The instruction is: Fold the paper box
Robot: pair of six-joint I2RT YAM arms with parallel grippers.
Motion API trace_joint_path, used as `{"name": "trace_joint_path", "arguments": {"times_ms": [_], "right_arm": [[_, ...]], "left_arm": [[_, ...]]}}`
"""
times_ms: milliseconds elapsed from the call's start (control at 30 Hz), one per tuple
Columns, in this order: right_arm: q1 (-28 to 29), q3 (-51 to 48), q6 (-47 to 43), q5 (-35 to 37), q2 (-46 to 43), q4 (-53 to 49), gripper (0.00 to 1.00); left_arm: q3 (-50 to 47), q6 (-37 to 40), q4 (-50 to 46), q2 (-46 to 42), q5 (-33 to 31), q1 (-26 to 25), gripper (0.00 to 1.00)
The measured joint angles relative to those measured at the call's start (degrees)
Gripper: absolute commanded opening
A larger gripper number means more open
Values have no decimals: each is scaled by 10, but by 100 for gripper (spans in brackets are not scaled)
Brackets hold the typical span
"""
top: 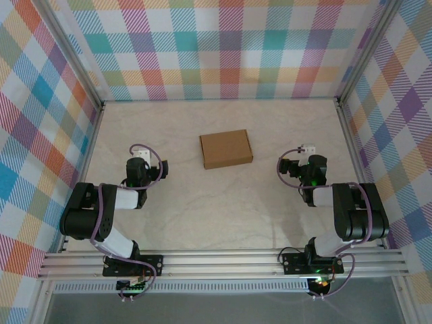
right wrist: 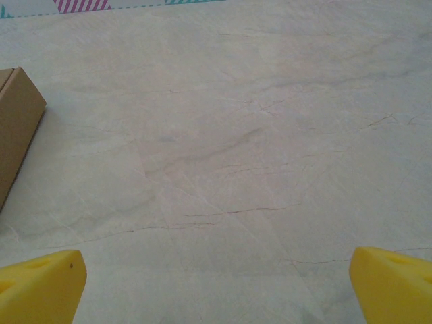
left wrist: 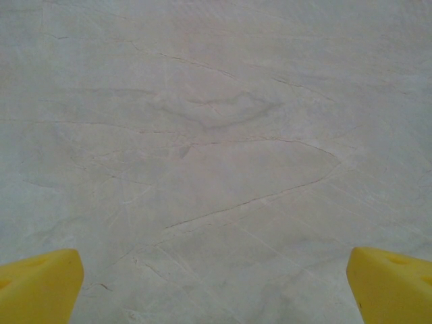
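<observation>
The left hand [left wrist: 214, 290] is hovering over bare surface [left wrist: 223, 135], its yellow fingers [left wrist: 37, 287] standing wide apart and gripping nothing. The right hand [right wrist: 216, 290] is likewise spread wide and empty, and the paper box [right wrist: 17, 128] is showing at the left edge of its wrist view. In the top view the paper box is lying at centre frame, between the two hands and slightly above them, well apart from both. Its long axis is running left to right with a slight tilt. The right hand is probably sitting marginally nearer.
</observation>
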Motion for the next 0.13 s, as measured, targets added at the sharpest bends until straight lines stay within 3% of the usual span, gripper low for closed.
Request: {"name": "trace_joint_path", "arguments": {"times_ms": [133], "right_arm": [[0, 0, 0, 0, 0, 0, 100]], "left_arm": [[0, 0, 0, 0, 0, 0, 100]]}}
